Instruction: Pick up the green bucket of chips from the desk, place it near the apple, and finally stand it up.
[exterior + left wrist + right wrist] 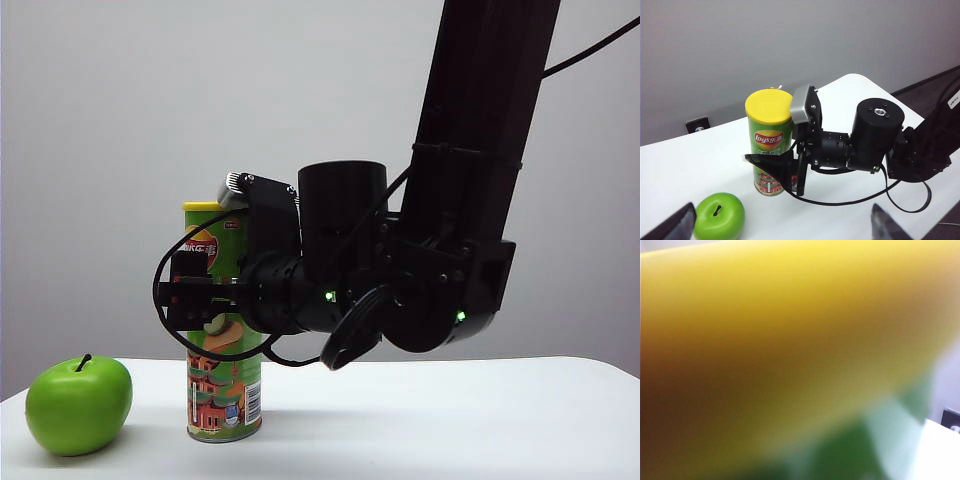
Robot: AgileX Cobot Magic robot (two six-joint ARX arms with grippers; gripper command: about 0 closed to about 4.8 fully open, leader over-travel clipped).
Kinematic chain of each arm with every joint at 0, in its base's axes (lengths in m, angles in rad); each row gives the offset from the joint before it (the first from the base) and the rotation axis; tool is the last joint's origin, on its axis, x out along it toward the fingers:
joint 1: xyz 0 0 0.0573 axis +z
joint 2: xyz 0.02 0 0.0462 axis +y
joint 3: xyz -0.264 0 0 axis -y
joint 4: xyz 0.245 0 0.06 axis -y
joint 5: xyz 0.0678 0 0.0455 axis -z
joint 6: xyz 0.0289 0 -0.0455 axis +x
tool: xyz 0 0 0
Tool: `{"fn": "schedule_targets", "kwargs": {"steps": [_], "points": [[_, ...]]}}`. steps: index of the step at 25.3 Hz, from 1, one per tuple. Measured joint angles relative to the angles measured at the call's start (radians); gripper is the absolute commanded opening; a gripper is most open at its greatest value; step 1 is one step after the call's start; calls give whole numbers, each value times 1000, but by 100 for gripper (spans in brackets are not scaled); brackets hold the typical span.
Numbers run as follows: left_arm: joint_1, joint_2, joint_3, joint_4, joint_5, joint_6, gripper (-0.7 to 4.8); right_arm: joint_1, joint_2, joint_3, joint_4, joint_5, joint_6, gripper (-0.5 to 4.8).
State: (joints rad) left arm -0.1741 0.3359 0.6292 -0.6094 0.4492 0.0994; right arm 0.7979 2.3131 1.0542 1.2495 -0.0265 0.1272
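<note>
With the green bucket of chips (224, 330) upright on the desk (450, 420) near the apple (78, 404) | right gripper (771, 167) astride it, jaws apart | left gripper (780, 226) spread, away | retreat level, avoid tipping.

The green chip can (769, 150) stands upright on the white table (700, 165), yellow lid up, near the green apple (720, 222) — the right gripper (774, 167) around its middle, the left gripper's fingertips (675, 225) spread wide.
</note>
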Motion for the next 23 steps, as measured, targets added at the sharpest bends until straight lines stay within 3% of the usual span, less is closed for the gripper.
{"fn": "schedule_targets", "kwargs": {"steps": [23], "points": [[0,0,0,7,33,-23,479,-13,-134,-191,-63,-70,10,479]]}}
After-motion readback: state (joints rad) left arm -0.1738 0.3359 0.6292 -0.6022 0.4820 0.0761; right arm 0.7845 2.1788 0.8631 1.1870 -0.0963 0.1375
